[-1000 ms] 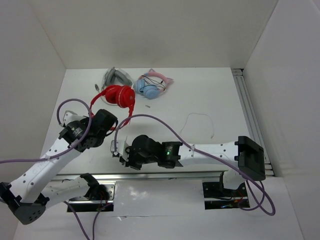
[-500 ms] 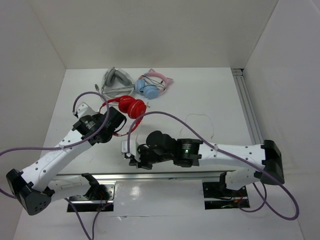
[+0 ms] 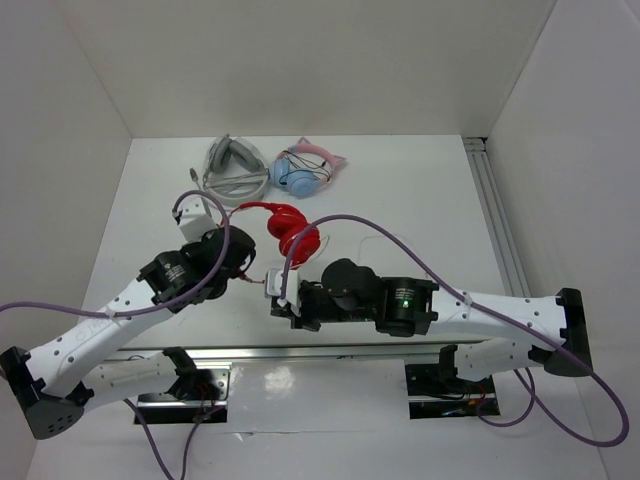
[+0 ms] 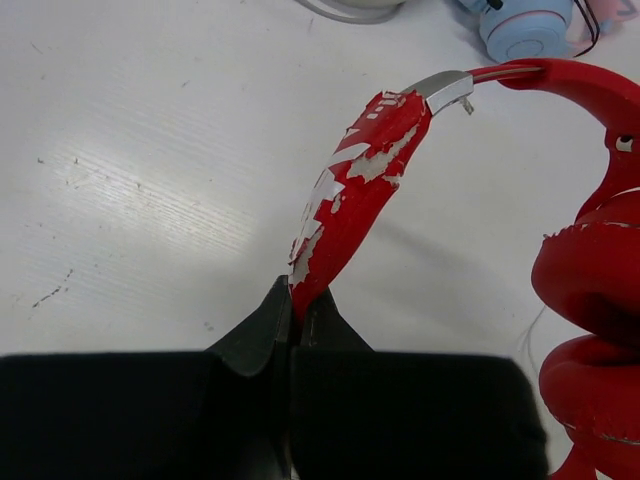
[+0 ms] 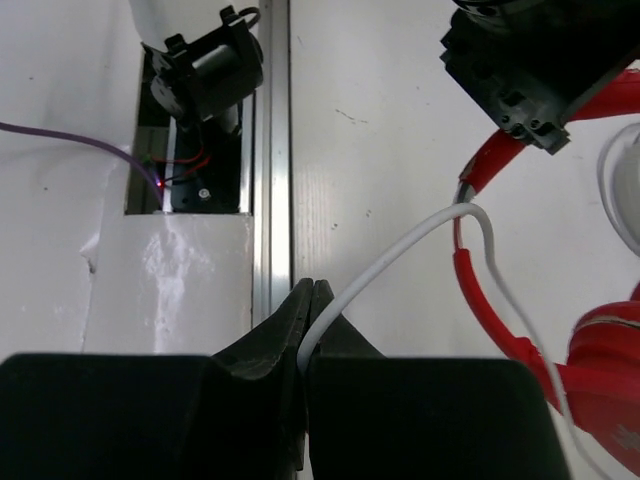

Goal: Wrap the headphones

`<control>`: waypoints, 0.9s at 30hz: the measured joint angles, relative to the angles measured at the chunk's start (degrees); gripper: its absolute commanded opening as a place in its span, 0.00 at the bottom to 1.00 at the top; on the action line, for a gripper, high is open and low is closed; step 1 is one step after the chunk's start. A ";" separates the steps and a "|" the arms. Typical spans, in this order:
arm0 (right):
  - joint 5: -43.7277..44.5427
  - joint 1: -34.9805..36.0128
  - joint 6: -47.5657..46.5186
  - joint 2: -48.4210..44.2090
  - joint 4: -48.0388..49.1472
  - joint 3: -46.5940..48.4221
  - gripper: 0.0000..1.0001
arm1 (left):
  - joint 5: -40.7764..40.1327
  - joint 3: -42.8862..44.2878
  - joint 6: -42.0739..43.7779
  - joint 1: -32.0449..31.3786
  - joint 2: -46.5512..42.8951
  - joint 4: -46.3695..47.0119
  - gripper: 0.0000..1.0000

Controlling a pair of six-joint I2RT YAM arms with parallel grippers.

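**Red headphones gripped at band and cable, middle of the table**

The headphones were at the middle of the top view, just above the two wrists and below the two other sets at the back of the table. The earcups were folded close together at the right end, and the glossy band curved from them to the left. In the left wrist view the band ran from the upper right down to the bottom centre. Its red coating was peeling in many places and a metal slider showed near the top. Whether the earcups rested on the table or hung just above it, I could not tell.

The left gripper was clenched on the lower end of the band, with the jaws pressed against it from both sides. The white cable rose from the bottom centre of the right wrist view, bent over near the band and went down toward the lower right. The right gripper was closed tight on this cable, with the thin line pinched between the jaws.

Behind, in the upper centre of the top view, lay the grey-white headphones, and just beside them on the right the light-blue and pink cat-ear headphones. Both were apart from the red set.
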 measured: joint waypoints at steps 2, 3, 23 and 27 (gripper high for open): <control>1.92 0.00 0.02 0.00 -0.09 0.00 0.00 | -0.17 0.00 1.68 -0.50 0.00 0.33 0.00; 2.84 0.00 0.02 -0.02 -0.17 0.00 0.00 | -0.28 0.00 2.29 -0.66 -0.02 0.20 0.00; 54.14 0.11 -0.11 -9.84 3.26 -4.46 0.00 | 0.02 8.11 9.92 -0.90 1.64 -18.01 0.00; 57.05 0.11 -2.51 -10.23 3.58 -2.43 0.00 | 6.99 6.71 22.58 -2.16 8.17 -10.34 0.00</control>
